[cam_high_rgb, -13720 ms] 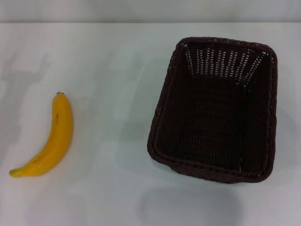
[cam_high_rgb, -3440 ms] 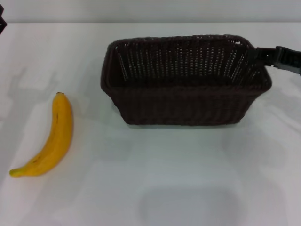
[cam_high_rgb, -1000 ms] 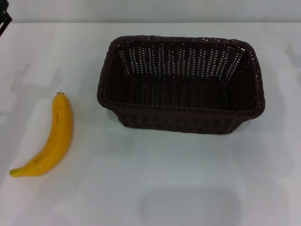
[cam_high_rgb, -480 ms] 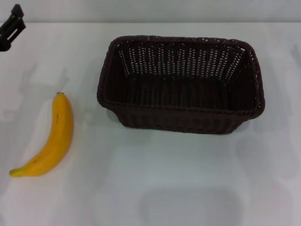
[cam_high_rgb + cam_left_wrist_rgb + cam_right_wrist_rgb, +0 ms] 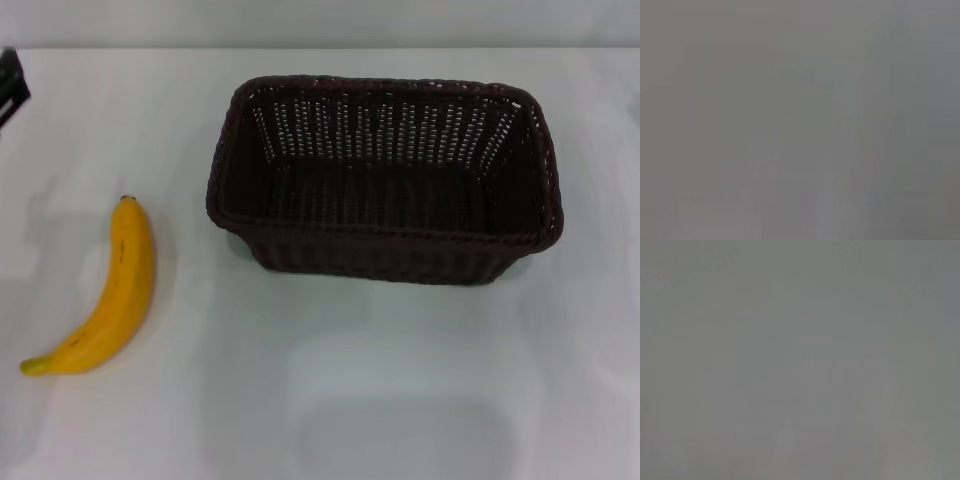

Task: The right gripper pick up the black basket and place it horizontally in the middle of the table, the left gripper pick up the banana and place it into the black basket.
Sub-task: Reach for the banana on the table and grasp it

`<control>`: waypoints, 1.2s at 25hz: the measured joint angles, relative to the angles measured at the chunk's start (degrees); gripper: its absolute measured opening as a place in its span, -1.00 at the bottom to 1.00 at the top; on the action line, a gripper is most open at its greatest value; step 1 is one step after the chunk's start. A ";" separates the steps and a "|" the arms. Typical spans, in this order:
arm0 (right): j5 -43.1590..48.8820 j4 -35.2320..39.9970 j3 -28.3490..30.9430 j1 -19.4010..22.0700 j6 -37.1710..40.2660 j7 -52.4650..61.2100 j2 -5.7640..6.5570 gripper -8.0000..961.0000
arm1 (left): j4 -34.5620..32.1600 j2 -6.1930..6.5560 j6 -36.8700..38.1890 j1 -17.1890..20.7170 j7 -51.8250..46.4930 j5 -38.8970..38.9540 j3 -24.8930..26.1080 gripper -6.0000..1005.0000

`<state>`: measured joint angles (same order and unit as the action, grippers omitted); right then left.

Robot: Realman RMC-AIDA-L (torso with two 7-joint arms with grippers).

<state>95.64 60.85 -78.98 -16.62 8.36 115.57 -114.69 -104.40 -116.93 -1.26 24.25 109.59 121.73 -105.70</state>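
Only a black sliver of the left pincer (image 5: 8, 85) shows at the worktop's (image 5: 320, 400) far left edge, its opening impossible to tell. Near that left edge lies the yellow banana (image 5: 105, 295), dark tip away from the robot, stem toward the near-left corner. The black basket (image 5: 385, 180), holding nothing, sits mid-worktop, long axis left-to-right.
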 joint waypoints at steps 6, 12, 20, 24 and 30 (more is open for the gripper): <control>0.14 0.44 0.81 0.00 1.52 -0.29 0.14 0.75 | -2.26 4.11 9.13 0.59 1.10 4.60 -6.93 0.75; 0.23 0.57 2.60 0.12 3.34 -1.42 0.15 0.75 | -7.57 10.06 25.38 -4.65 20.36 30.64 -11.99 0.75; 0.11 0.31 3.72 -0.01 4.75 -2.03 -0.01 0.75 | -7.82 2.38 50.38 -13.49 44.40 49.94 -8.03 0.75; -0.24 0.52 3.73 0.12 5.13 -2.11 -0.01 0.75 | -7.59 1.69 50.67 -13.61 45.37 49.02 -7.15 0.75; -0.41 0.56 3.75 0.14 5.79 -2.12 -0.01 0.75 | -6.13 1.36 56.69 -17.24 46.17 47.46 -7.05 0.75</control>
<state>95.23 61.40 -75.23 -16.48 14.15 113.46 -114.69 -110.54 -115.57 55.43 7.01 155.76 169.19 -112.76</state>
